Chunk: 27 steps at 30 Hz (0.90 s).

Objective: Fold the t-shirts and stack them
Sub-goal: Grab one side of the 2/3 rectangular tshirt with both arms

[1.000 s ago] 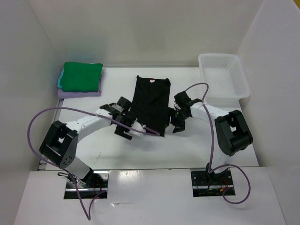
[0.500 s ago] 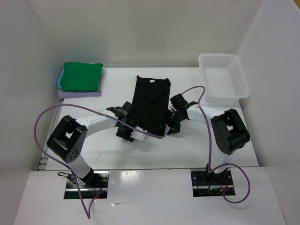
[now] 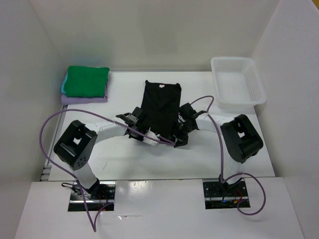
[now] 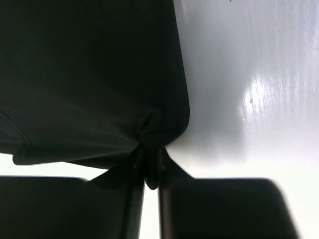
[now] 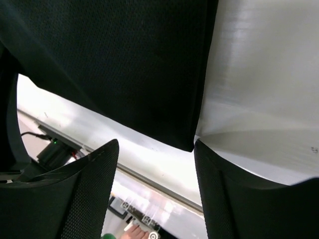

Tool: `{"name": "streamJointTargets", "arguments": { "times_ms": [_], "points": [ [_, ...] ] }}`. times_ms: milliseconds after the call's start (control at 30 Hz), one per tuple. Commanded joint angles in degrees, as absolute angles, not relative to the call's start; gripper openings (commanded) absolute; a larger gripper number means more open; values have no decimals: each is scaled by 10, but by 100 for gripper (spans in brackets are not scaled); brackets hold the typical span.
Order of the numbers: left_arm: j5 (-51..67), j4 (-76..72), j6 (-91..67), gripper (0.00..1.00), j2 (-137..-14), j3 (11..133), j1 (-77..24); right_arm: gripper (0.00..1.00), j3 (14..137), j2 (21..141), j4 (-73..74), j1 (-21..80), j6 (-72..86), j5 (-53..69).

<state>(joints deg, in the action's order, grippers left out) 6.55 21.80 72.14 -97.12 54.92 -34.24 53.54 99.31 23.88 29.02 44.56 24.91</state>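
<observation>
1. The black shirt (image 3: 160, 107) lies flat in the middle of the table (image 3: 114, 159), collar away from me and hem toward my bases. The green shirt (image 3: 88, 81) sits folded on the turquoise shirt (image 3: 64, 85) and the lavender shirt (image 3: 82, 99) at the far left, well apart from it.
2. My left gripper (image 4: 151, 177) is pinched narrow on the hem's left corner, with cloth puckered between the fingers.
3. My right gripper (image 5: 154, 147) stands wide. Its fingers straddle the hem's right corner and hold nothing.
4. To do this step well, I judge the right should close on every layer at its corner before either arm lifts. Then both should rise evenly and carry the hem toward the collar, keeping the edge taut and square.
5. The top view shows the whole shirt and the pile, but my arms hide the fingertips there. Only the wrist views show the left's pucker and the right's ungripped corner.
</observation>
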Motion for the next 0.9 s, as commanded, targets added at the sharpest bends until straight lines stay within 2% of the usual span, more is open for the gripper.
{"name": "streamJointTargets", "arguments": {
  "times_ms": [0,233,333,367,433,467,500,533,700,867],
  "points": [
    [83,221,707,16,-990,538,-345,66,521,1016,227,296,448,230],
    [83,221,682,14,-990,538,-345,61,557,1047,231,291,441,205],
    [83,216,682,14,-984,538,-345,47,562,1052,231,291,441,205],
    [83,216,682,14,-984,538,-345,36,562,1052,231,291,441,205],
    [83,222,676,10,-984,543,-345,21,562,1041,231,291,441,200],
    [83,222,676,7,-984,549,-345,5,562,1041,231,286,441,193],
    [83,229,669,4,-984,549,-345,0,557,1041,231,286,441,192],
    [83,238,669,0,-979,563,-345,0,557,1033,236,286,441,192],
    [111,309,628,0,-959,580,-345,0,520,973,259,286,441,192],
    [136,364,566,0,-918,560,-401,0,501,901,308,334,453,179]
  ]
}}
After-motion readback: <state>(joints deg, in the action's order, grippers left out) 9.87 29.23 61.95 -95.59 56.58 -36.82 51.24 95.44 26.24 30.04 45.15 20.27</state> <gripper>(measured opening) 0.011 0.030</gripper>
